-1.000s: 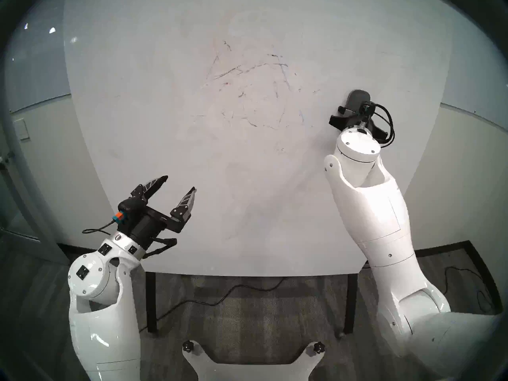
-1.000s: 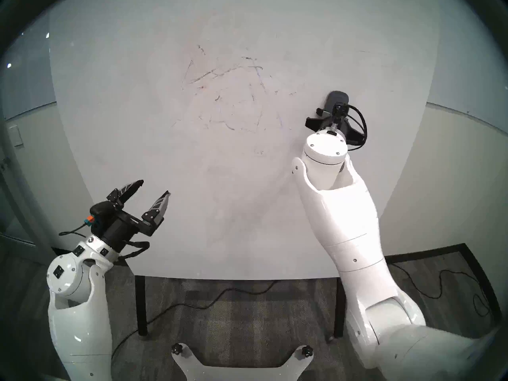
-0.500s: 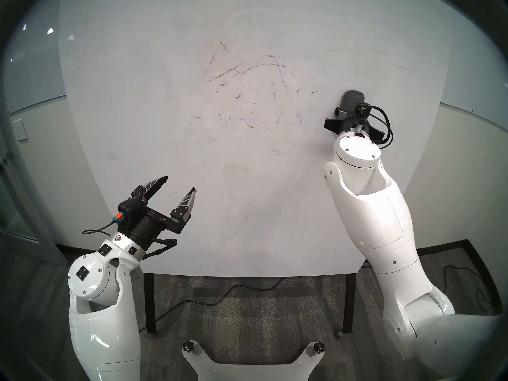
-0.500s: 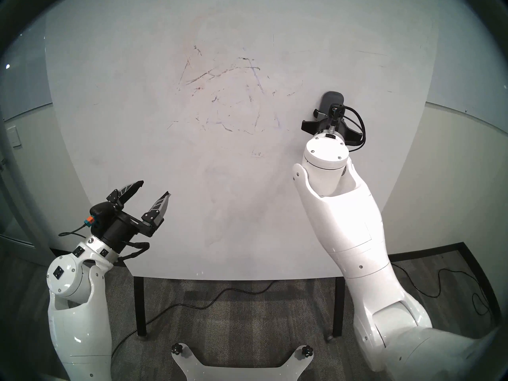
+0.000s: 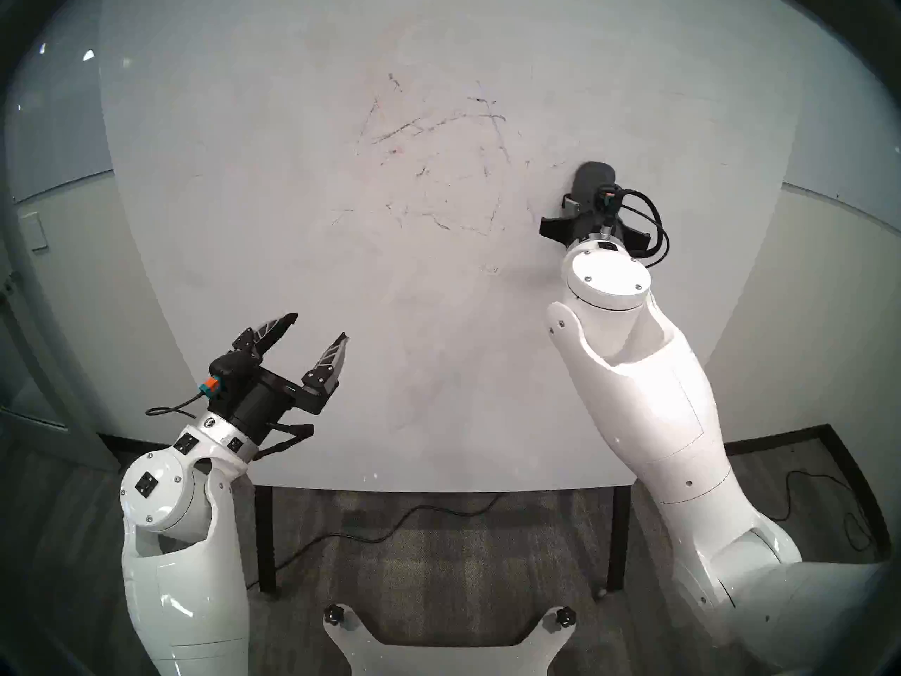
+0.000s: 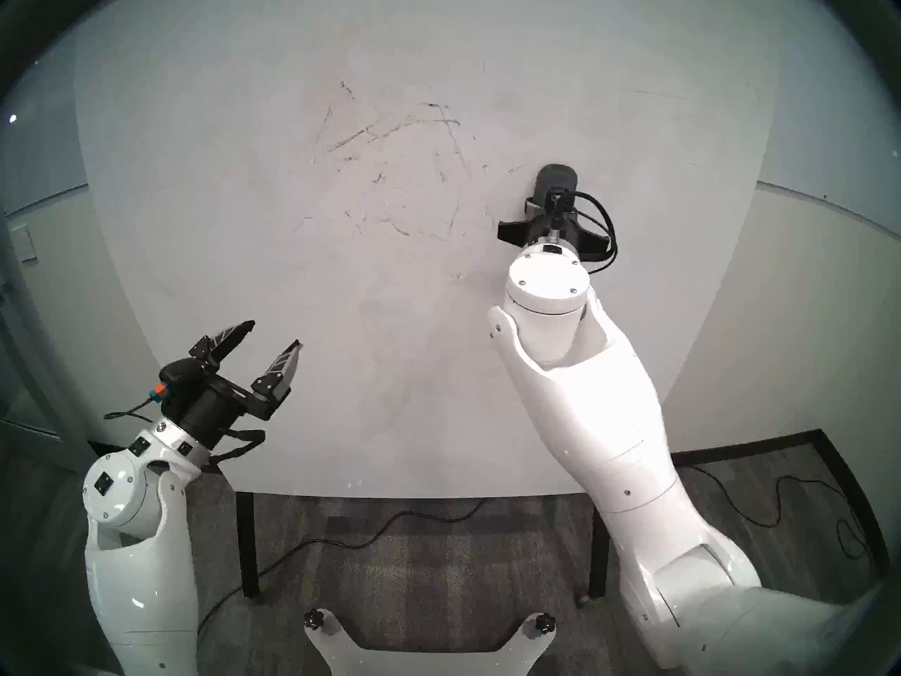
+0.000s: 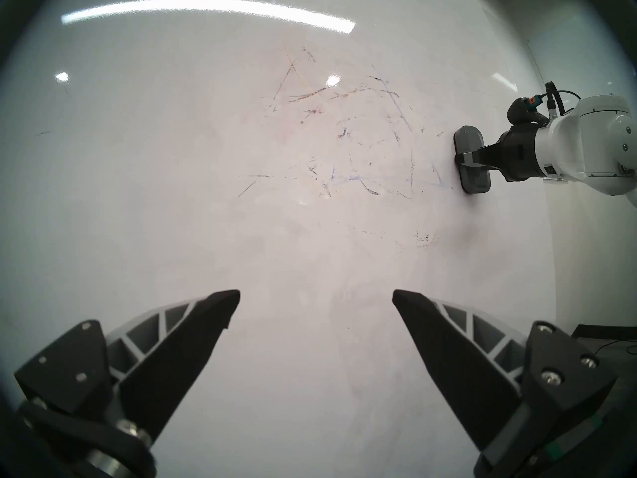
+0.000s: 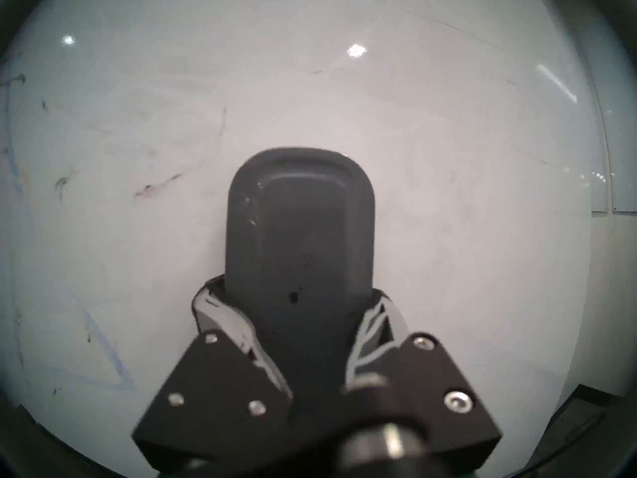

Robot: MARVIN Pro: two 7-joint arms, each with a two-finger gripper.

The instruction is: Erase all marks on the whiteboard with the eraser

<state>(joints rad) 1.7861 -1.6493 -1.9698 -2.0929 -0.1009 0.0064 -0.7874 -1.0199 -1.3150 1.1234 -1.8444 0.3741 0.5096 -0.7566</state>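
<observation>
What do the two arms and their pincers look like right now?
Both arms have glossy white shells with small screws and thin seam lines. The left arm carries small black square patches near its wrist. The left pincer is black, with tapered fingers ribbed in grey. An orange and teal plug with a black cable sits at its base. The right pincer is black too, with looped black cables.

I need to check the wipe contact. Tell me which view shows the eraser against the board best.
The left wrist view: it sees the eraser side-on, flat against the whiteboard, the right gripper shut on its middle. The right wrist view shows only its back, filling the centre. Both head views show just its top end above the wrist.
</observation>
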